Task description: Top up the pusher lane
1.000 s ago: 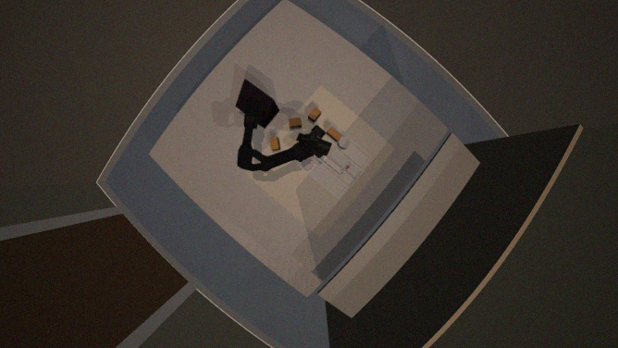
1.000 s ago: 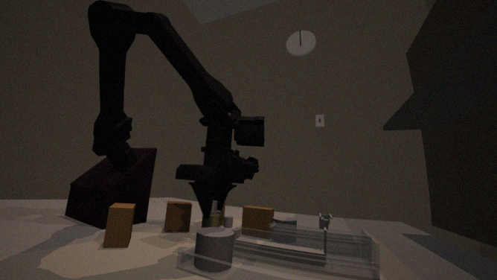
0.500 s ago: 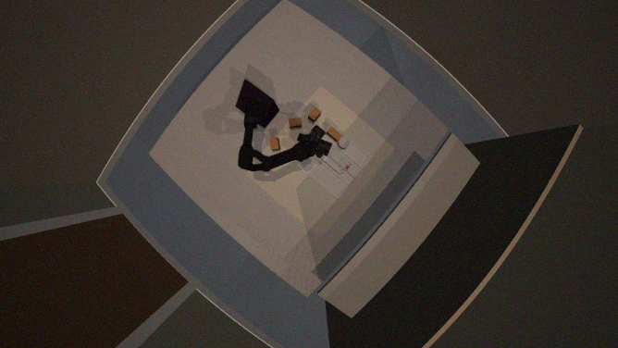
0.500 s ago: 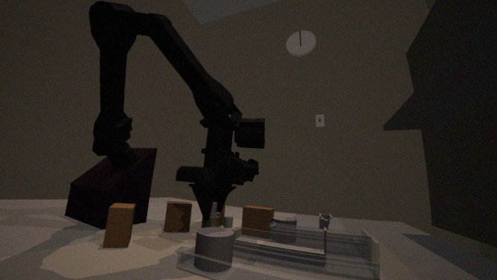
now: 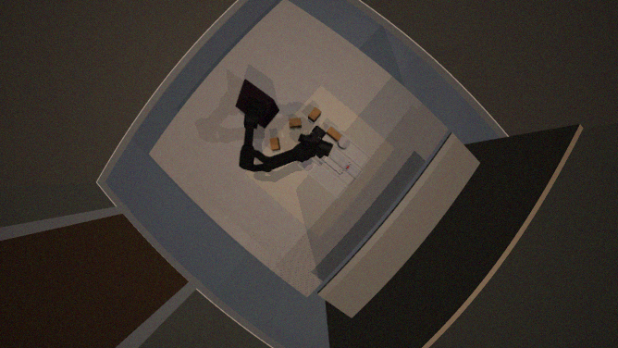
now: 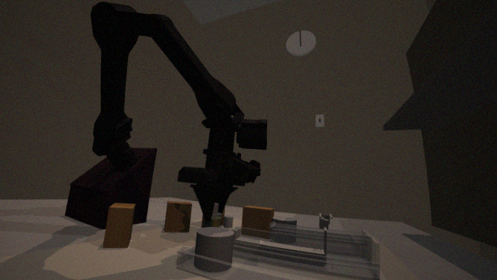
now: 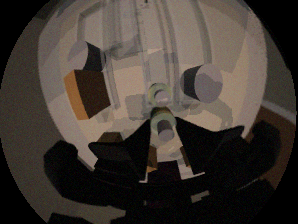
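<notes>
Plain room — wall clock (image 6: 300,43), switch (image 6: 320,121)

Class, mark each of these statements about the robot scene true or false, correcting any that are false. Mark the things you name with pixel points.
1. The gripper (image 5: 326,149) (image 6: 215,220) (image 7: 162,120) is shut on a jar (image 6: 213,223) (image 7: 163,120). True.
2. The orange-brown blocks are all stacked in one pile. False: they stand apart.
3. A round clock (image 6: 300,43) hangs on the wall. True.
4. The held jar has been released against the front stop. False: it is between the fingers.
5. A grey cylinder (image 6: 214,249) (image 7: 209,83) stands upright. True.
</notes>
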Tool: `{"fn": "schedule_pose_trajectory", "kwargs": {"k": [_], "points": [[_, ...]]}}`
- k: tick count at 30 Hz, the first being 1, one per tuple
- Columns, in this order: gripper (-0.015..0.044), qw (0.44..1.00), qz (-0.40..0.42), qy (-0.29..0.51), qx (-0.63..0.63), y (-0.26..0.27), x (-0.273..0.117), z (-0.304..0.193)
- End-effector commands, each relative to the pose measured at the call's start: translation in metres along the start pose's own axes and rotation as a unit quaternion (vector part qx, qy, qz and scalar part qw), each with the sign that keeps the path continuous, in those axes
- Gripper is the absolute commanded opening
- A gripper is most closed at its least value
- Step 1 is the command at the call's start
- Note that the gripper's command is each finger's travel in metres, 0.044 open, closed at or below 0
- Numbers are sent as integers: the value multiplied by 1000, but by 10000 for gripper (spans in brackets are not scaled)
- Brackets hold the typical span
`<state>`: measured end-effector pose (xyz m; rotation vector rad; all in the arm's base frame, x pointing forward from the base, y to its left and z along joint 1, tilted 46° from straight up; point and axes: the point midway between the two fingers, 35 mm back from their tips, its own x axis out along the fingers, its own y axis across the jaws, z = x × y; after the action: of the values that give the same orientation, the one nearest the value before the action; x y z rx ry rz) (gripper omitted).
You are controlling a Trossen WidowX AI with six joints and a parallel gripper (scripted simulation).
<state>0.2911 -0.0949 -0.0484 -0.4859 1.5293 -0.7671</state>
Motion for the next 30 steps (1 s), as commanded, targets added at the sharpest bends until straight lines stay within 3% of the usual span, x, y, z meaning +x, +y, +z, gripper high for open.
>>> {"fn": "schedule_pose_trajectory", "kwargs": {"k": [1,30], "points": [[0,1000,0,-5,1,0,-1,8],[0,1000,0,-5,2,0,-1,22]]}}
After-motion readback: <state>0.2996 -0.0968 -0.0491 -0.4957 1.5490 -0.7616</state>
